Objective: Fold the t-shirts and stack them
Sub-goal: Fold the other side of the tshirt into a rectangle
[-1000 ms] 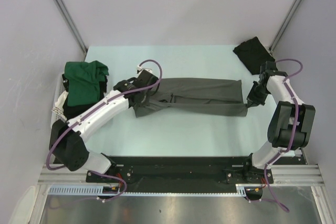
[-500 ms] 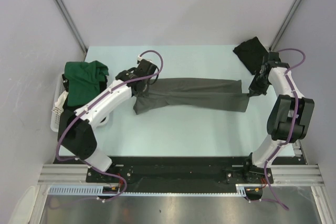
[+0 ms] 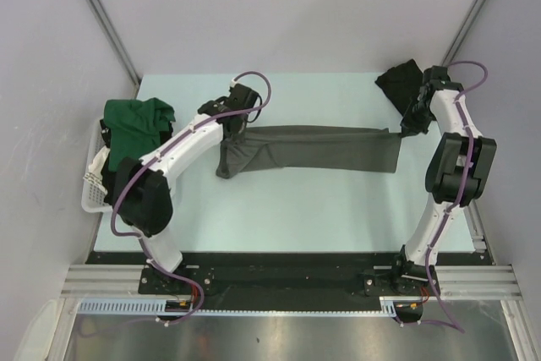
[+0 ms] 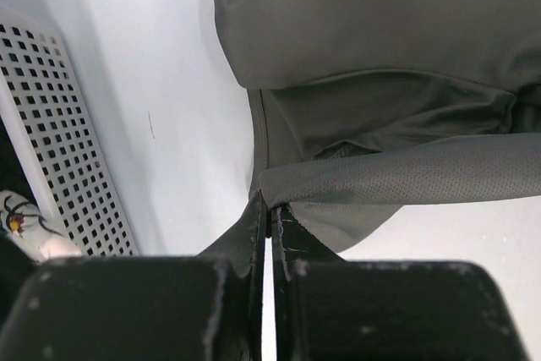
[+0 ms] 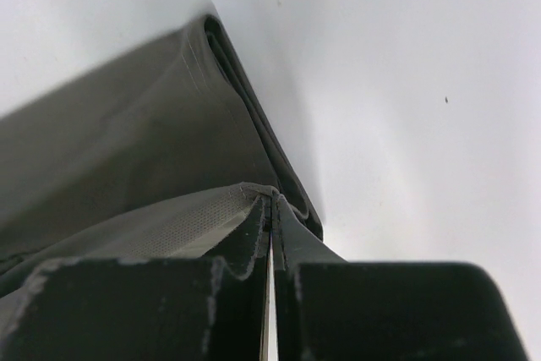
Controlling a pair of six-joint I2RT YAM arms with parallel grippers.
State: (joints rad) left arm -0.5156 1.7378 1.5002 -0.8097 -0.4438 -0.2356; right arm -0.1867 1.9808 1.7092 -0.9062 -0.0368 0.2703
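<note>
The grey t-shirt lies in a long folded band across the middle of the table, stretched between the arms. It is soft, light and limp, so it is best held by its edge at both ends. The white basket on the left holds the green t-shirt, perhaps with more beneath. The black t-shirt sits in the far right corner. The left gripper and right gripper are each pinched tight on the grey t-shirt's edge.
</note>
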